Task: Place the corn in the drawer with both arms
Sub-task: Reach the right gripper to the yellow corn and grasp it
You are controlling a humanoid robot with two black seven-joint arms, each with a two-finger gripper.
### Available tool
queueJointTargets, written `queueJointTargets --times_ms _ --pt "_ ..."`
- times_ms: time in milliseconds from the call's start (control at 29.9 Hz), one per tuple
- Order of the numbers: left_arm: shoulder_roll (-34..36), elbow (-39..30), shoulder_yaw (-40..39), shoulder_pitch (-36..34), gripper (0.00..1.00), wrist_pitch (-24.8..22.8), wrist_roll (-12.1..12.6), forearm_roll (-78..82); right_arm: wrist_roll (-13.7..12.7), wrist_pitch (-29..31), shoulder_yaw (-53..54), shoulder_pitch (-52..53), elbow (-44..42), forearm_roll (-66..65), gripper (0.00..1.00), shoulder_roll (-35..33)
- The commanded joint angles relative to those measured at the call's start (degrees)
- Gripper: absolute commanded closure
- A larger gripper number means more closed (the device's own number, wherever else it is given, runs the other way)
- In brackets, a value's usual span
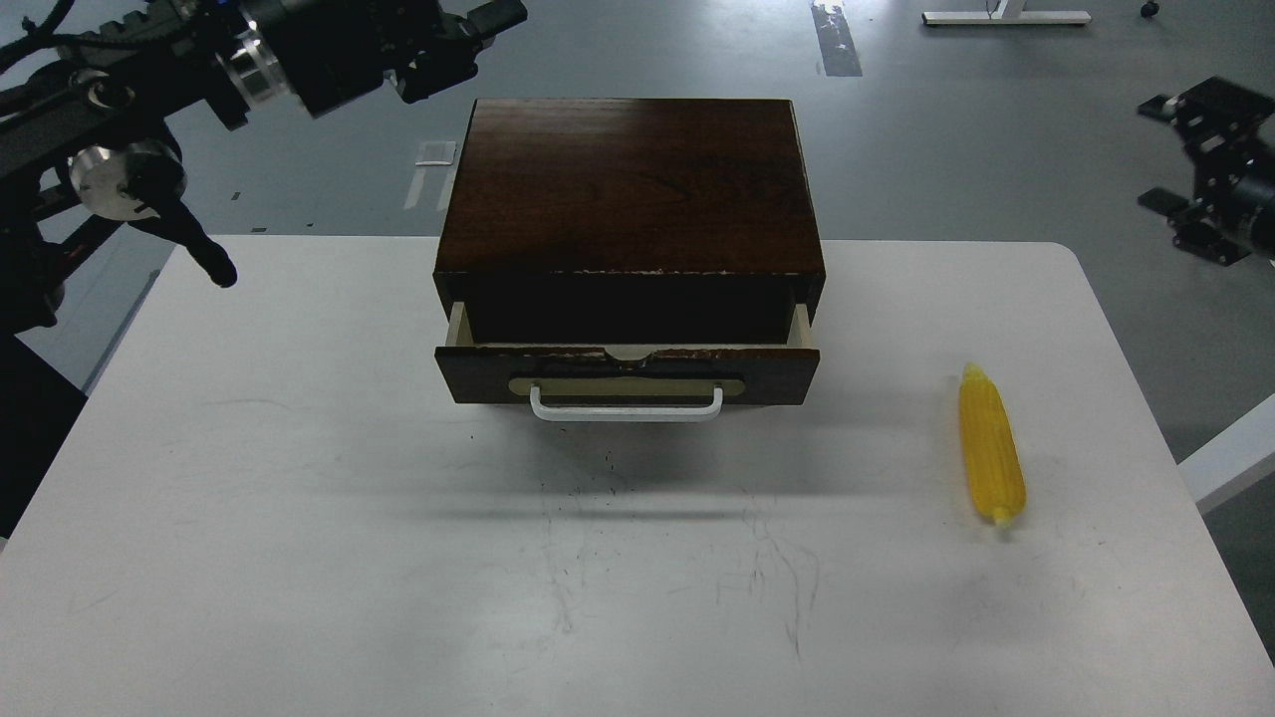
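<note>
While dark inside, drawer (628, 370) sits part-open.

A dark-brown wooden box (632, 184) sits at the far middle of a white table (299, 558), its single wide drawer (628, 370) with white bar handle (626, 406) pulled partly open. A slim bright yellow toy corn cob (990, 445) lies well to the drawer's right. The left black gripper (468, 45) hangs above the box's far-left corner; the right black gripper (1200, 169) hangs off the table's edge.

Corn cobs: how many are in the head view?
1. The corn lies on the white table, right of the drawer, which is partly open. The drawer's dark inside could hide another.
</note>
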Motion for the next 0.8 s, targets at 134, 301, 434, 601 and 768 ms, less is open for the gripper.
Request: queueJointTargets --times_ms 134,301,434,601,768 --pt "0.0 1.9 -7.0 7.1 0.02 0.0 0.4 -12.7 -4.5 -1.7 -1.7 0.0 8.3 -17.1 0.0 -0.3" --pt "0.0 1.9 -8.1 8.5 0.02 0.0 0.3 -13.0 -8.3 -3.3 -6.7 -0.1 12.1 -18.6 0.0 -0.2" --pt "0.1 1.9 -9.3 8.4 0.02 0.0 0.2 -13.0 -8.2 -6.2 -9.6 -0.7 12.6 -20.5 0.0 0.3" --pt "0.1 1.9 -10.6 8.4 0.02 0.0 0.2 -13.0 -8.2 -6.5 -10.3 -2.5 12.5 -20.7 0.0 2.9" --pt "0.5 1.9 -10.6 8.7 0.02 0.0 0.1 -13.0 -8.2 -8.4 -10.2 -5.0 14.2 -27.9 0.07 4.1"
